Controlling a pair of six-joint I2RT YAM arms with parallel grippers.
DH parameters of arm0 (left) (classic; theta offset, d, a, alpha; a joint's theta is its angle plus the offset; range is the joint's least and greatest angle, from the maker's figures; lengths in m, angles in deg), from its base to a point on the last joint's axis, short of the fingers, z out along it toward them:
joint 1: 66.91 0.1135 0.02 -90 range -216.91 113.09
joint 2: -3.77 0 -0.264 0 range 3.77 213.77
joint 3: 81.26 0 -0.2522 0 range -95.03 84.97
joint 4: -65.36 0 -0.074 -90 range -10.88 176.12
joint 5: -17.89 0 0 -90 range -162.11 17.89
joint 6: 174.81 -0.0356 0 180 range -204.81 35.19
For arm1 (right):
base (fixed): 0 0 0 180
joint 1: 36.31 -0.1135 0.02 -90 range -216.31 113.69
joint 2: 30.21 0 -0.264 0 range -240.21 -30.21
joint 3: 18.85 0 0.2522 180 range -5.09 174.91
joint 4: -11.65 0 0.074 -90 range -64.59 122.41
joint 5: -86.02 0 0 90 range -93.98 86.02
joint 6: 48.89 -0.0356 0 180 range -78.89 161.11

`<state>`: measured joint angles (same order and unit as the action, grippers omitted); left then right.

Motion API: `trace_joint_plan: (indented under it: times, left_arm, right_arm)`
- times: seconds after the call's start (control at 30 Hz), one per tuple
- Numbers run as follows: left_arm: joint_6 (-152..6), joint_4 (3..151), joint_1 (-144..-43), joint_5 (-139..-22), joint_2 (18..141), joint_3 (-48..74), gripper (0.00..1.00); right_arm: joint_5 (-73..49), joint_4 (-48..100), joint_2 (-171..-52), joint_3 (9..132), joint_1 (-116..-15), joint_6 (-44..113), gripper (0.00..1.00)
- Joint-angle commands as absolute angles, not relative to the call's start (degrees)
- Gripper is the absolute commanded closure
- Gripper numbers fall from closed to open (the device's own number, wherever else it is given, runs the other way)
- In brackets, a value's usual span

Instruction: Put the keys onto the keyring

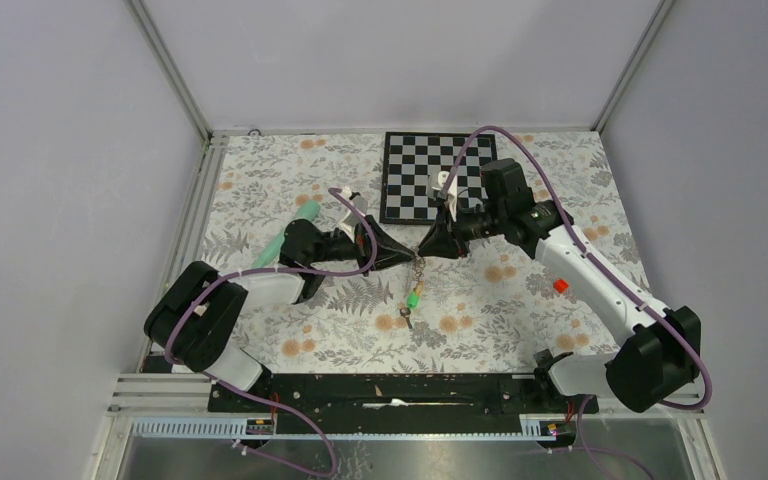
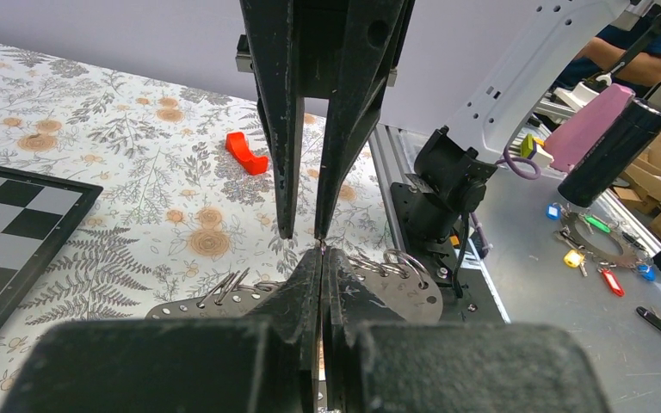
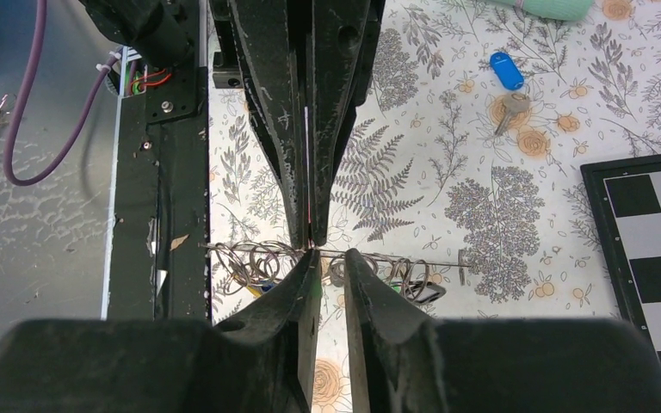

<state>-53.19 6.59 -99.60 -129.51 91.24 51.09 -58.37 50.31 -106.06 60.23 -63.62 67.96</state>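
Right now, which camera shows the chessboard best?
The top external view. Almost the whole chessboard shows there, squares and black frame together. The left wrist view catches only one corner at its left edge, and the right wrist view only one corner at its right edge.

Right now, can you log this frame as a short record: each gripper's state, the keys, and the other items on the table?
left gripper: shut, tips pinching the keyring
right gripper: jaws slightly apart around the wire; grip unclear
green key: just below the meeting grippers, apparently hanging from the ring
blue key: loose on the cloth
other: chessboard, orange-red piece, mint-green piece
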Motion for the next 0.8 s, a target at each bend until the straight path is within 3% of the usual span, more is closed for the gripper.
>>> trace_joint_plan:
  times: [0.0, 0.77]
  left_arm:
    - [-55.96, 3.80, -99.87, -130.64, 88.90, 51.04, 1.00]
    - [-55.55, 3.62, -99.87, -130.51, 89.08, 50.68, 1.00]
  right_arm:
    - [-57.60, 49.67, -105.05, 62.85, -63.90, 66.88, 0.77]
    - [-60.75, 48.44, -105.55, 58.67, -63.98, 67.67, 0.79]
